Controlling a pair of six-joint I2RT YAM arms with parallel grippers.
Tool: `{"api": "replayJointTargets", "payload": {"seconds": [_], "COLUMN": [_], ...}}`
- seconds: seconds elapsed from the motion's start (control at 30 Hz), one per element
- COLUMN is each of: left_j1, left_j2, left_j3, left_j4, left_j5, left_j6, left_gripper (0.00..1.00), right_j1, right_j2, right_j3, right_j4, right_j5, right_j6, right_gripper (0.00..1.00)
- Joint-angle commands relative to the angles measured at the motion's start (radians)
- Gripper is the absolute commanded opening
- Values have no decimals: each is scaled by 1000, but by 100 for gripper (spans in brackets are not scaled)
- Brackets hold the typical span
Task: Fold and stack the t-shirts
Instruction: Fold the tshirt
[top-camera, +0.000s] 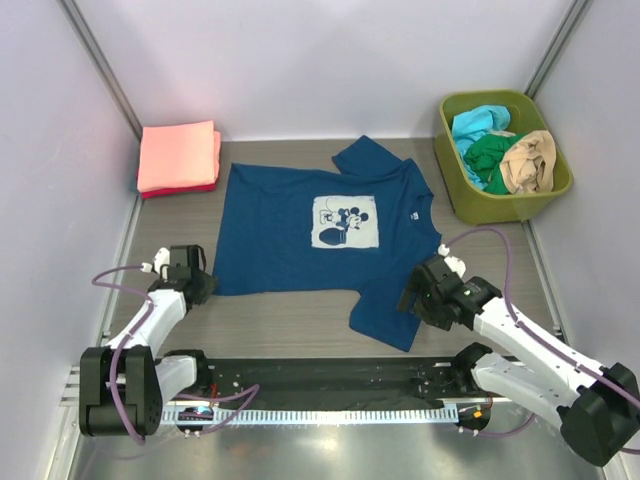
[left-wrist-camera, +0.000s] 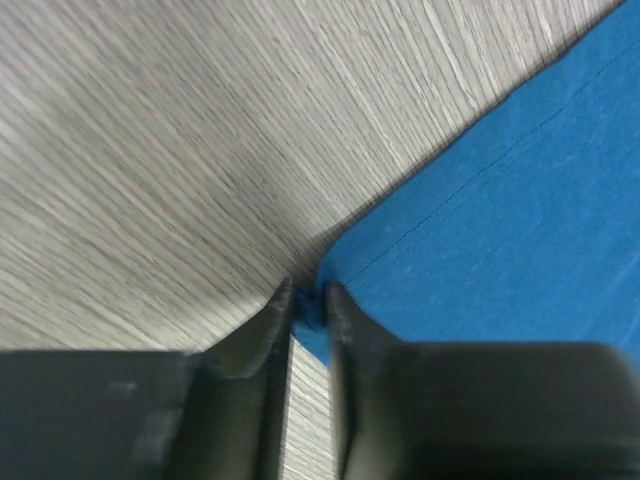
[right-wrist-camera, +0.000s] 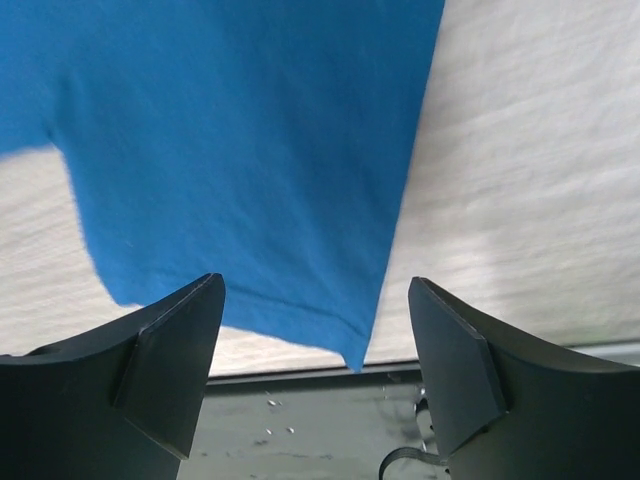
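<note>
A navy blue t-shirt (top-camera: 300, 235) with a white cartoon-mouse print lies spread flat in the middle of the table. My left gripper (top-camera: 205, 287) is at its near left hem corner, shut on that corner of blue cloth (left-wrist-camera: 312, 306). My right gripper (top-camera: 412, 300) is open above the near right sleeve (top-camera: 385, 312); in the right wrist view the sleeve's corner (right-wrist-camera: 352, 352) hangs between the spread fingers (right-wrist-camera: 170, 350). A folded salmon-pink tee (top-camera: 178, 155) lies on a folded red one (top-camera: 190, 186) at the back left.
An olive-green bin (top-camera: 505, 205) at the back right holds crumpled cyan (top-camera: 476, 125), green (top-camera: 487, 158) and tan (top-camera: 528, 160) tees. White walls close in both sides and the back. A black rail (top-camera: 320, 378) runs along the near edge by the arm bases.
</note>
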Motion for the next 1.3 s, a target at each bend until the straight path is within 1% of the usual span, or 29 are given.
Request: {"api": "replayJointTargets", "payload": {"seconds": [0.0,0.03,0.1,0.13,0.17,0.23,0.3,0.37,0.47,0.53,0.57,0.63,0.67,0.7,0.73,0.87,0.9,1.0,1.03,1.1,1.13,1.17,1.23,1.27], "left_j1": [5,5,6,6,8,9,12,15,17,20,18,20,18,18,18,18,20,18,18,20,18,20,18,18], "left_j2": [11,12,12,8,3,-8,-15,-22,-22,-22,-25,-26,-28,-29,-35,-118,-174,-273,-339,-385,-405,-410,-398,-364], "left_j3": [-9,-4,-3,-4,-6,-11,-14,-17,-17,-17,-17,-20,-20,-20,-18,5,17,71,94,117,129,152,175,187], "left_j4": [73,72,72,73,75,75,75,76,76,79,81,79,81,78,75,11,-37,-152,-175,-229,-241,-250,-255,-254], "left_j5": [-9,-10,-16,-13,-9,-7,-7,-4,8,8,8,10,11,14,26,75,80,73,69,60,60,60,63,63], "left_j6": [8,11,24,25,27,33,34,38,44,44,42,44,44,42,42,38,34,36,37,42,44,45,53,59], "left_gripper": [17,15,9,8,7,5,5,5,4,4,3,3,2,1,0,0,0,0,0,0,0,0,0,0], "right_j1": [96,170,246,319,349,407,430,458,473,475,476,476,476,476,476,476,476,476,476,476,476,475,458,414], "right_j2": [14,31,68,103,120,149,152,146,143,144,146,148,140,134,123,46,14,-26,-41,-38,-18,3,46,107], "right_j3": [-24,-25,-31,-34,-42,-48,-53,-54,-71,-82,-85,-87,-87,-87,-85,-35,-15,80,131,183,244,278,346,417], "right_j4": [-29,-29,-32,-32,-32,-30,-29,-36,-33,-21,-18,-13,-13,-13,-16,-75,-125,-215,-228,-249,-256,-259,-263,-257], "right_j5": [73,89,105,122,129,139,142,143,148,159,165,171,172,176,179,214,226,284,313,346,367,419,464,496], "right_j6": [146,190,252,305,333,385,404,433,457,459,462,464,462,461,461,464,476,476,465,445,423,404,355,264], "right_gripper": [79,79,79,79,79,75,71,69,59,50,41,28,12,4,1,1,1,1,1,1,1,1,1,1]}}
